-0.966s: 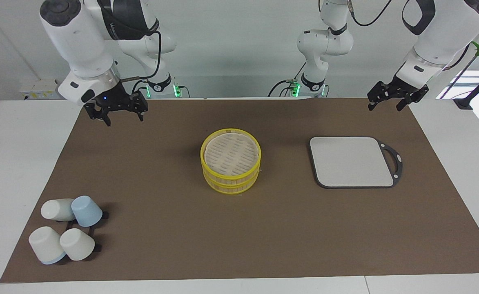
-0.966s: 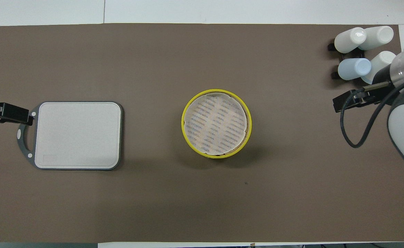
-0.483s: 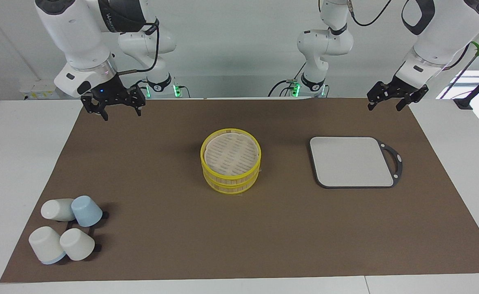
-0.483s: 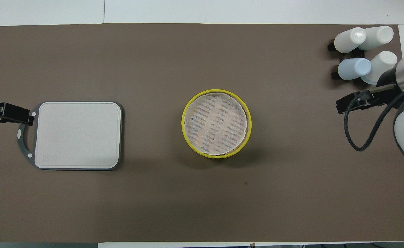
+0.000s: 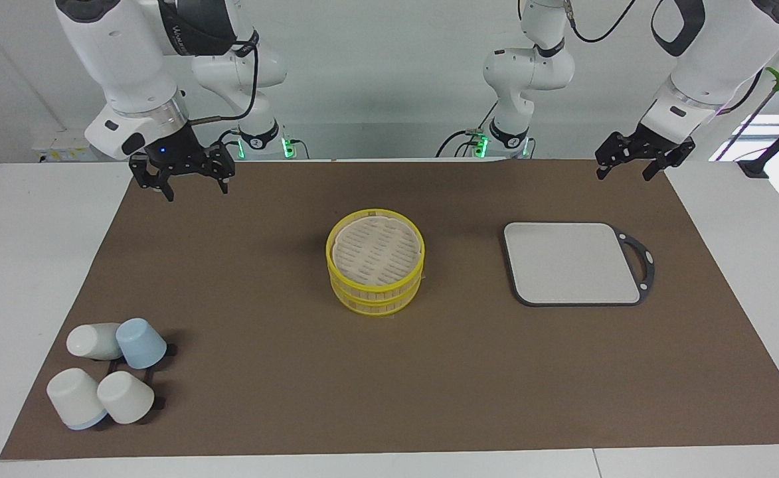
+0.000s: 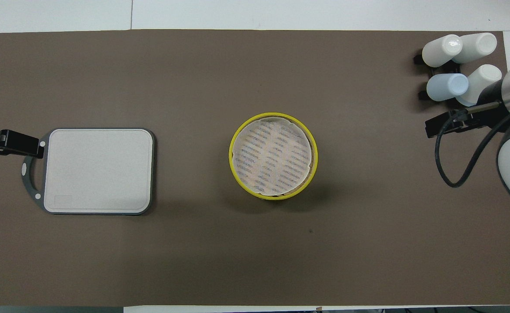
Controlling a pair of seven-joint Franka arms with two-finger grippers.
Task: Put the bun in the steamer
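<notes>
Two grippers raised near robots' end of mat, both with fingers apart, holding nothing. Bun not visible in either view; maybe inside closed steamer point(image 5: 375, 261), cannot tell. Steamer at mat centre, between right gripper point(image 5: 182, 180) and left gripper point(image 5: 630, 161), about equally near each. Grey board point(image 5: 572, 263) bare; cups point(image 5: 107, 372) untouched

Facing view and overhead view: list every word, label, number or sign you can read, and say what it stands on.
Right arm: white lettering on its black band, too small to read.
Board: a faint rectangular mark at one corner, no letters legible.
Steamer, cups, left gripper, right gripper: no text visible.
</notes>
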